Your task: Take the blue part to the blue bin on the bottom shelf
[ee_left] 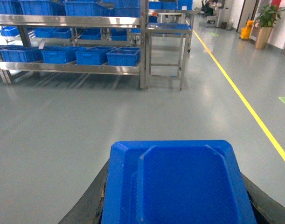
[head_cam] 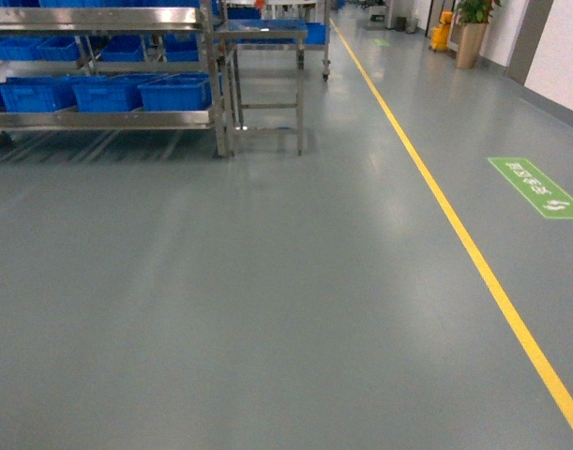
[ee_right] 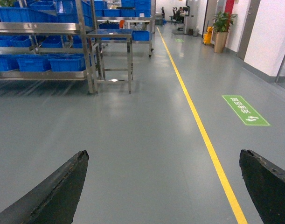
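- Fingers (ee_left: 86, 205) of the left gripper (ee_left: 177, 210) are pinching a blue part (ee_left: 177, 186) between them (a flat moulded tray shape); no label is showing on it.
- Blue bins (ee_left: 123, 56) are sitting in a row on the bottom shelf (ee_left: 72, 68) of the steel rack, well apart from the part.
- Right gripper (ee_right: 165, 186) fingers are spreading wide over bare floor.
- A yellow line (ee_right: 203, 135) is running beside a green floor sign (ee_right: 245, 110), its white writing too small to read.

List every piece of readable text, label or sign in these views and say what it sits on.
Green floor sign right of the yellow line: white characters and an arrow, too blurred to read.
A second green floor marking far down the aisle: too small to read.
Blue crates on the steel rack: no legible labels.
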Robot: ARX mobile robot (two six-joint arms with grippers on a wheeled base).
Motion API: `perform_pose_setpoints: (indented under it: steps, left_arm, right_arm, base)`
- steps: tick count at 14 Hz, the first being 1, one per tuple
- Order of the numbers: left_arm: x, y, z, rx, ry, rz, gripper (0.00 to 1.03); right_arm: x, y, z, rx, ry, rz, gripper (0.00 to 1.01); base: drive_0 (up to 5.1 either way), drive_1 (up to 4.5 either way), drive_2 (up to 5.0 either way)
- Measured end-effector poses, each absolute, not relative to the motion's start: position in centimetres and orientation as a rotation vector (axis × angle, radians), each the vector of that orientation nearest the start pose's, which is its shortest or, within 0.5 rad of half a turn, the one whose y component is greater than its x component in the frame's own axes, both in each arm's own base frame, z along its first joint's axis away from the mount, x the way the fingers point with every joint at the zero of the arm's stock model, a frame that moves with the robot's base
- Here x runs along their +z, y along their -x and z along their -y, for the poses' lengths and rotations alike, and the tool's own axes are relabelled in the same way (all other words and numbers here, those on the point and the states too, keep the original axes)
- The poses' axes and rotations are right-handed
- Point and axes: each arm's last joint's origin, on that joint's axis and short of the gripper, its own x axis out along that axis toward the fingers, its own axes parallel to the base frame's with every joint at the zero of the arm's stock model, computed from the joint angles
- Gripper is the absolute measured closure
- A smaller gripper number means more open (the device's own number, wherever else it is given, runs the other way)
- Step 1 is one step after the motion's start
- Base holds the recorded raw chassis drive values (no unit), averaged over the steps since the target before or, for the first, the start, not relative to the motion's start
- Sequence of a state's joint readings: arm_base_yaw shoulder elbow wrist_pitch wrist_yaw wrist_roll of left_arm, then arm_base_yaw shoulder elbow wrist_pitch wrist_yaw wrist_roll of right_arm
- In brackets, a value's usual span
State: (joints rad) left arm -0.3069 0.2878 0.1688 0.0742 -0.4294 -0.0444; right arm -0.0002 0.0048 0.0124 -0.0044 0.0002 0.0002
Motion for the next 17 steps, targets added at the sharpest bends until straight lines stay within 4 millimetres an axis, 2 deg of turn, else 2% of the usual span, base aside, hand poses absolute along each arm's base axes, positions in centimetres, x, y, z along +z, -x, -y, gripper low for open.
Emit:
perform_pose_setpoints:
  steps: [17]
  left_arm:
    - [20.43, -10.99, 2.22, 0.123, 0.027, -0.043, 0.59]
  right_arm:
    - [16.69, -9.72, 0.00, 0.000, 0.000, 0.002, 0.03]
  base:
    - [0.0, 4.02, -4.0]
